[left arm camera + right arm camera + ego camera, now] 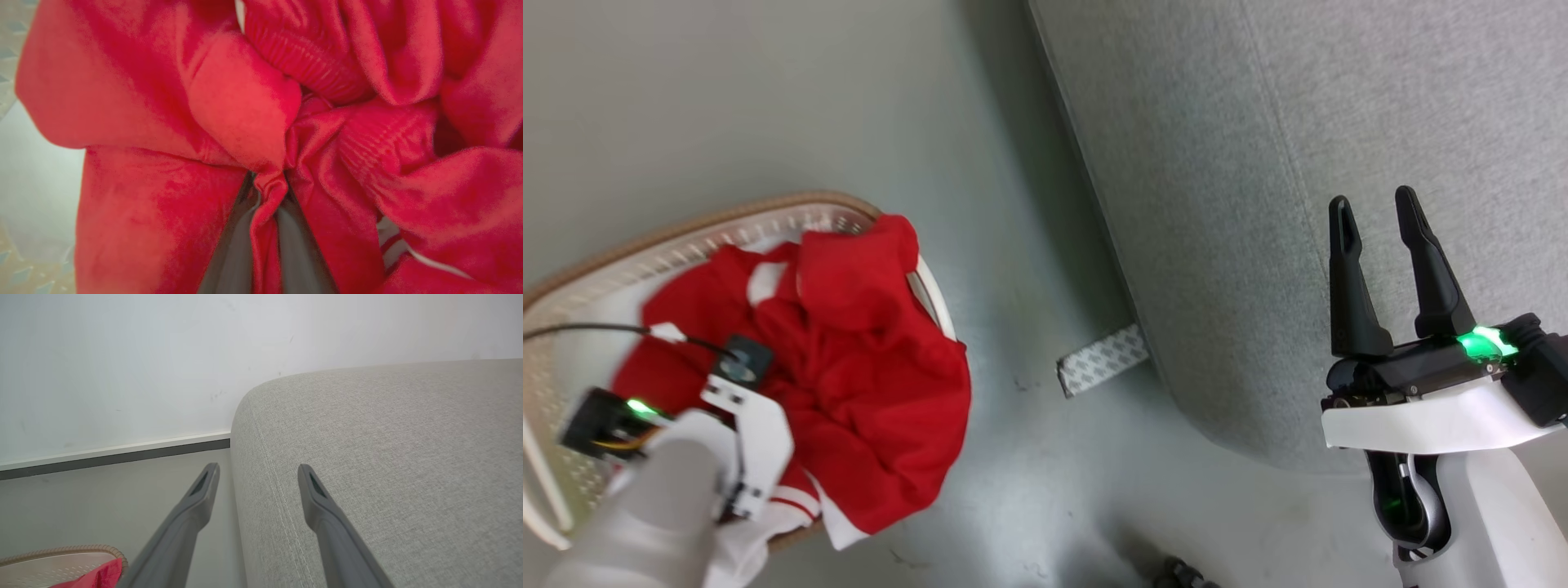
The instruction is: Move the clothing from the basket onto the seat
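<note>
In the white perforated plastic basket [686, 220], left fingers [233, 253] pinch bright red soft clothing [866, 367], likely for lifting; right fingers [1347, 286] gape, empty.

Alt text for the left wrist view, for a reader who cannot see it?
The left gripper has its two dark fingers shut on a pinched fold of bright red clothing, which bunches in ribbed folds across the frame. White-and-red striped trim peeks out lower right; the perforated basket shows at the left edge.
</note>
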### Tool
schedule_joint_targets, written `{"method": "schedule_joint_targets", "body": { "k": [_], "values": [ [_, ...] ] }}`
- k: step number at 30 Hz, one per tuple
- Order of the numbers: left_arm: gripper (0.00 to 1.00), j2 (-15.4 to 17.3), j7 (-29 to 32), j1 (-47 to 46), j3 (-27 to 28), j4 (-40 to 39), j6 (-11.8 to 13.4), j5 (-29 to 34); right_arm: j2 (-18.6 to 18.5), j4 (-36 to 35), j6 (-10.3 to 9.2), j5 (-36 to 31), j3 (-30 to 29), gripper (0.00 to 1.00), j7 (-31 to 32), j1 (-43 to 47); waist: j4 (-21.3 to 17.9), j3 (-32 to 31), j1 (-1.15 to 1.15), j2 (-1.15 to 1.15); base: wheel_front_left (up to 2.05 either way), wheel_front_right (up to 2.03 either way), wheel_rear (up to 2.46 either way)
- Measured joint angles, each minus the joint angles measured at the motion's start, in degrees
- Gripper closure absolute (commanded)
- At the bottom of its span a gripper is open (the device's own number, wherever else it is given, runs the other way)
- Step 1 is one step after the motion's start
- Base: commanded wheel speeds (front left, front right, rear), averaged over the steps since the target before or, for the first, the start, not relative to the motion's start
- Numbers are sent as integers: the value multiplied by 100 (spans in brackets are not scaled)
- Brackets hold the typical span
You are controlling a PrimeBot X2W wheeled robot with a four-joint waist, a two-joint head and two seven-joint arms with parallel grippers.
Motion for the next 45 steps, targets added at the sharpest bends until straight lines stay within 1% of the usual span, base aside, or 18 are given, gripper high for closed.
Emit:
{"method": "schedule_joint_targets", "body": {
  "k": [2, 7, 12, 15, 20, 24, 28, 31, 38, 45],
  "values": [
    [100, -135, -123, 73, 21, 0, 11, -109, 0, 15, 0, -101, -29, 0, 0, 1, 49, -129, 0, 0, 0, 0, 0],
    [100, -396, -642, 220, 223, -20, 152, -379, 2, 36, 0, -345, -91, 0, 0, 12, 216, -544, 0, 0, 0, 0, 0],
    [100, -659, -1194, 459, 380, -24, 143, -667, 4, 124, 0, -623, -145, 0, -1, 188, 423, -1077, -1, 0, 0, 0, 0],
    [100, -762, -1474, 583, 455, -26, 105, -855, 5, 177, 0, -657, -164, 0, 0, 313, 569, -1422, -1, 0, 0, 0, 0],
    [100, -978, -1738, 814, 549, -129, 60, -1039, 7, 289, 0, -834, -144, 0, -1, 483, 841, -2022, -1, 0, 0, 0, 0],
    [100, -1095, -1818, 1022, 617, -388, 26, -1229, 8, 377, 0, -953, -112, 0, -1, 622, 1075, -2492, -1, 0, 0, 0, 0],
    [100, -1180, -1845, 1301, 694, -1072, -1, -1358, -4, 449, 0, -1006, -93, 0, -1, 795, 1331, -2928, -1, 0, 0, 0, 0],
    [100, -1240, -1848, 1557, 717, -1541, -10, -1430, -18, 470, 0, -907, -111, 0, -1, 931, 1535, -3219, -1, 0, 0, 0, 0],
    [100, -1270, -1848, 1826, 764, -2599, -35, -1646, -97, 497, 0, -836, -41, 0, -1, 1160, 1993, -3786, -2, 0, 0, 0, 0],
    [100, -1202, -1849, 1968, 480, -3644, -38, -1929, -92, 533, 0, -768, 124, 0, 0, 1341, 2290, -4212, -2, 0, 0, 0, 0]
  ]
}}
